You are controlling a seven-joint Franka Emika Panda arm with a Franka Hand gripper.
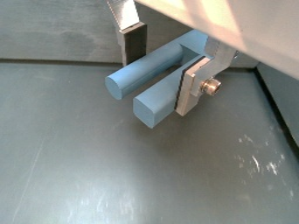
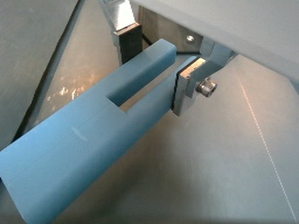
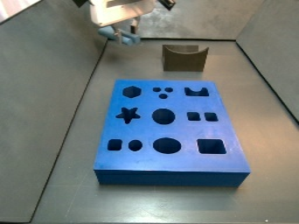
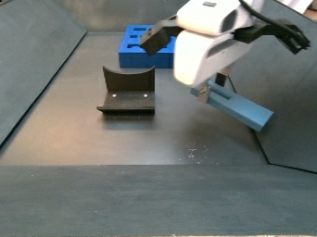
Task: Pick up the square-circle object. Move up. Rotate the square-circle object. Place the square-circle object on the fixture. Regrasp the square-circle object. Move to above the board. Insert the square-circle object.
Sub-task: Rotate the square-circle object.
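Closest to the wrist cameras is the square-circle object [image 1: 149,80], a light blue peg clamped near one end between the silver fingers [image 1: 194,85], so the hand [image 1: 163,66] is closed narrow on it. In both wrist views the peg sticks out well beyond the plates, and I can make out its rounded half lying beside its squared half.

From a side view the hand [image 4: 213,91] hangs above the grey floor with the peg [image 4: 240,109] slanting down and clear of the surface, beside the fixture [image 4: 126,93]. In a side view from the opposite end, the hand [image 3: 119,31] sits near the far left corner of the floor, the fixture [image 3: 184,57] stands near the far edge, and the board [image 3: 170,129] fills the middle, well apart from both.

I judge I am in the lift-and-rotate part, with the set-down on the fixture not yet done. To do it well, I would keep the grip firm, since the peg's long free end could lever and slip between the pads. I would finish turning while high enough that the low end cannot scrape the floor. Then I would line the peg up along the fixture's notch before coming down, descending slowly and opening only once it is seated.
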